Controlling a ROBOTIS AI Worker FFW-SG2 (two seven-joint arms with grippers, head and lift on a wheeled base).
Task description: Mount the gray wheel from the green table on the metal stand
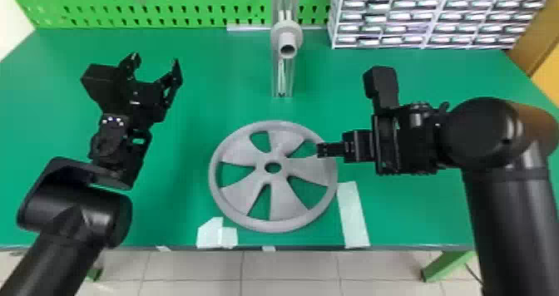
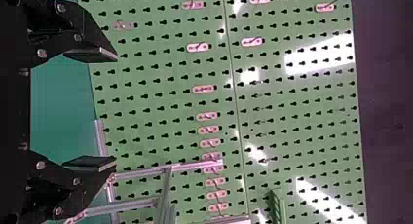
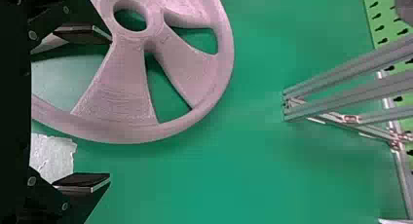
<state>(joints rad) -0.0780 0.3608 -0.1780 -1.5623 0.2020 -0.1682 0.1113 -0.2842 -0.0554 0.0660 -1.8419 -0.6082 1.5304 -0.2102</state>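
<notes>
Left end effector (image 1: 156, 59), upper left, spread. Right end effector (image 1: 319, 149), centre right, open over gray wheel (image 1: 239, 153); shallow rim pinch could slip.

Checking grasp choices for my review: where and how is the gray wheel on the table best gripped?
Probably the outer rim on the robot's right, from above, with the open right gripper. The gray wheel lies flat, and the openings between its spokes should let one finger dip inside the rim while the other closes from outside.
</notes>
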